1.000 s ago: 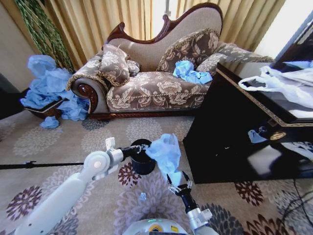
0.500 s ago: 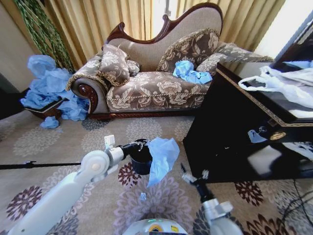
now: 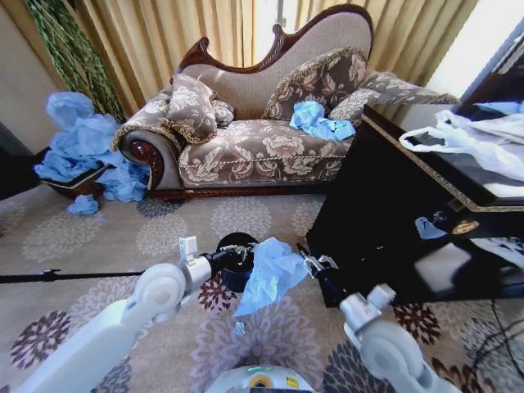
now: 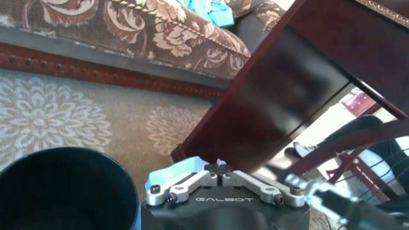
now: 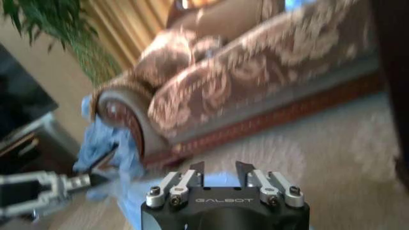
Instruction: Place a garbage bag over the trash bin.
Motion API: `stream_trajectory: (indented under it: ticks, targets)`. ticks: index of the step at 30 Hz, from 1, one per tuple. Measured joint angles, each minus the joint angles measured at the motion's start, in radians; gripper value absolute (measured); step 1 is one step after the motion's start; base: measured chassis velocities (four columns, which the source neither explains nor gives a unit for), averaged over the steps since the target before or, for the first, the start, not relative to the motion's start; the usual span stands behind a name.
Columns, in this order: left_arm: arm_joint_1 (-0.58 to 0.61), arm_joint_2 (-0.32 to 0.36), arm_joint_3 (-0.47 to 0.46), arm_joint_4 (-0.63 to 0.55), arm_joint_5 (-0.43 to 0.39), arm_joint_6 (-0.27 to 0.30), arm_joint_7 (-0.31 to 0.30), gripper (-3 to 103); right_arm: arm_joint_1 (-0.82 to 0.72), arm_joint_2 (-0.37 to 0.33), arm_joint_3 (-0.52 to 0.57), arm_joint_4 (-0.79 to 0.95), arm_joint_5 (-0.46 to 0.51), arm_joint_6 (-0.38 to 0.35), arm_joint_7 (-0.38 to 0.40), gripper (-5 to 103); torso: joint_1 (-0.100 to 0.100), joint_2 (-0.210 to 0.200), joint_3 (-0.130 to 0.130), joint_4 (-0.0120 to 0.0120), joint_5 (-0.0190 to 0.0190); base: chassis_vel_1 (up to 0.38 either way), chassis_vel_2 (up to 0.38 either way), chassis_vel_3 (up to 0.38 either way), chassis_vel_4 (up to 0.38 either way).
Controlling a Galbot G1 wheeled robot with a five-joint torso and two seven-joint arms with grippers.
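The light-blue garbage bag (image 3: pixel 270 275) hangs crumpled between both hands, drooping toward the patterned carpet (image 3: pixel 98 237) just beside the black trash bin (image 3: pixel 236 260), which stands on the carpet in front of the sofa (image 3: pixel 262 131). The left hand (image 3: pixel 244 250), reaching over the bin's rim, is clenched on the bag's upper edge; its wrist view shows the fingers (image 4: pixel 219 169) pinched together on a scrap of blue. The right hand (image 3: pixel 306 260) meets the bag's other side, next to the dark cabinet (image 3: pixel 393 213); whether it grips the plastic cannot be told.
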Motion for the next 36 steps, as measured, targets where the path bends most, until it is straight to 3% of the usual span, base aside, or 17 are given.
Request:
stream_trajectory:
  ticks: [1, 2, 3, 5, 6, 8, 14, 24, 32, 36]
  targets:
    - [0.000, 0.000, 0.000, 0.000, 0.000, 0.000, 0.000, 0, 0.000, 0.000, 0.000, 0.000, 0.000, 0.000, 0.000, 38, 0.000, 0.000, 0.000, 0.0000, 0.0000, 0.000, 0.000, 0.000, 0.000]
    - [0.002, 0.001, 0.002, -0.001, 0.003, -0.003, 0.005, 0, 0.015, -0.022, -0.018, -0.015, 0.021, -0.020, 0.001, 27, 0.000, 0.000, 0.000, -0.0001, -0.0002, 0.000, 0.000, 0.000, 0.000]
    - [0.002, 0.001, 0.004, -0.002, 0.006, -0.006, 0.010, 0, 0.030, -0.048, -0.035, -0.031, 0.044, -0.053, 0.001, 27, 0.000, 0.000, 0.000, 0.0000, 0.0000, 0.000, 0.000, 0.000, 0.000]
    - [-0.002, 0.001, 0.010, -0.002, 0.007, -0.009, 0.016, 0, 0.041, -0.087, -0.050, -0.043, 0.095, -0.105, 0.000, 12, 0.000, 0.000, 0.000, -0.0002, 0.0000, 0.000, 0.000, 0.000, 0.000]
    - [-0.002, 0.001, 0.010, -0.002, 0.007, -0.009, 0.016, 0, 0.041, -0.087, -0.050, -0.043, 0.095, -0.105, 0.000, 12, 0.000, 0.000, 0.000, -0.0002, 0.0000, 0.000, 0.000, 0.000, 0.000]
    - [-0.014, -0.002, 0.018, -0.002, -0.001, -0.010, 0.020, 0, 0.046, -0.125, -0.057, -0.029, 0.189, -0.182, 0.014, 1, 0.000, 0.000, 0.000, -0.0004, -0.0001, 0.000, 0.000, 0.000, 0.000]
    - [-0.024, -0.011, 0.025, -0.021, -0.013, -0.011, 0.035, 0, 0.111, -0.139, -0.121, -0.041, 0.235, -0.216, 0.025, -2, 0.000, 0.000, 0.000, -0.0002, -0.0001, 0.000, 0.000, 0.000, 0.000]
    - [-0.032, 0.006, 0.024, -0.046, -0.013, -0.040, 0.112, 0, 0.294, -0.059, -0.264, -0.096, 0.380, -0.214, 0.091, -2, 0.000, 0.000, 0.000, 0.0001, -0.0001, 0.000, 0.000, 0.000, 0.000]
    - [-0.100, 0.003, 0.044, -0.020, -0.026, -0.054, 0.141, 0, 0.288, -0.111, -0.275, -0.063, 0.424, -0.241, 0.054, 0, 0.000, 0.000, 0.000, -0.0004, -0.0004, 0.000, 0.000, 0.000, 0.000]
    - [-0.119, -0.008, 0.050, -0.030, -0.051, -0.058, 0.130, 0, 0.285, -0.099, -0.274, -0.070, 0.419, -0.241, 0.041, 0, 0.000, 0.000, 0.000, -0.0004, -0.0003, 0.000, 0.000, 0.000, 0.000]
